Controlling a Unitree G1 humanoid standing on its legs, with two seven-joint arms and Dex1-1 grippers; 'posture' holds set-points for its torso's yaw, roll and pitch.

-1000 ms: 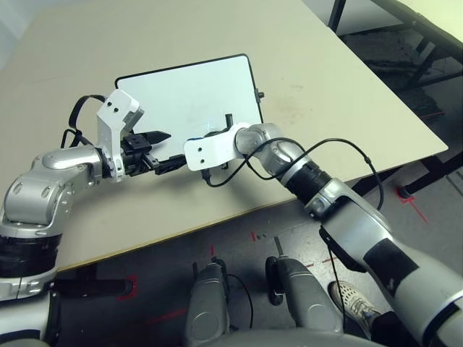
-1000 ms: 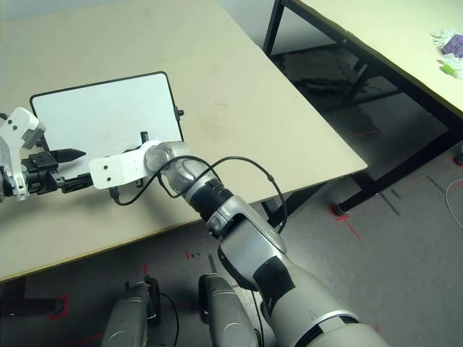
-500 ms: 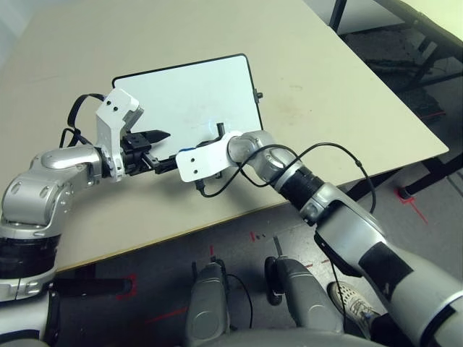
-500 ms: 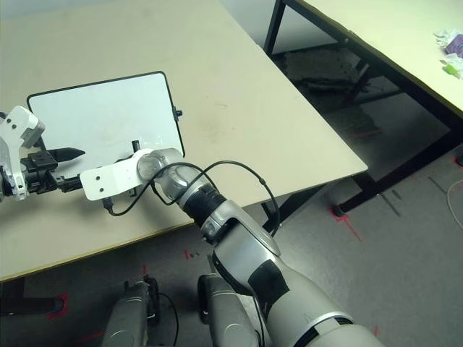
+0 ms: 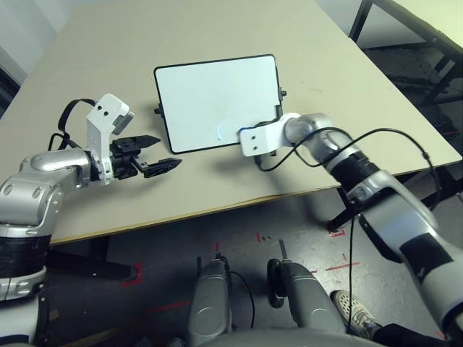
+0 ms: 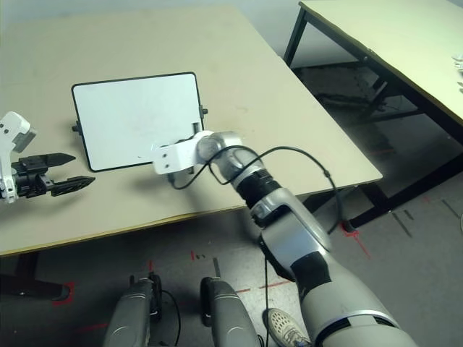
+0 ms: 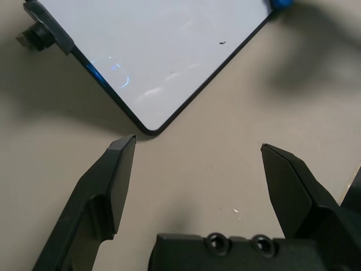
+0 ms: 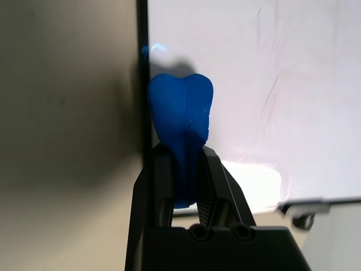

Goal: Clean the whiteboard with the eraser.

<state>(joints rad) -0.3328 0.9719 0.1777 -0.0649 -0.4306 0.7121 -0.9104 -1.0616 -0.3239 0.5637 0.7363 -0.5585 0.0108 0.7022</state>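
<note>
Whiteboard [image 5: 217,103] lies flat on the tan bench [image 5: 87,43], its long axis running across the bench from the robot's left to its right, the marked face up; a faint thin stroke shows on it in the right wrist view. The blue eraser [image 8: 180,121] is pinched between the jaws of the right gripper [image 8: 183,169], its long axis in line with them and its rounded free end at the board's near black edge [image 8: 143,79], by the near right corner. The left gripper [image 5: 155,153] hovers over bare bench just beside the board's near left corner, jaws wide with nothing between them. With nothing pinning the board, a sideways stroke could push it along the bench. Starting at the frame, the eraser may catch or twist in the grip.
</note>
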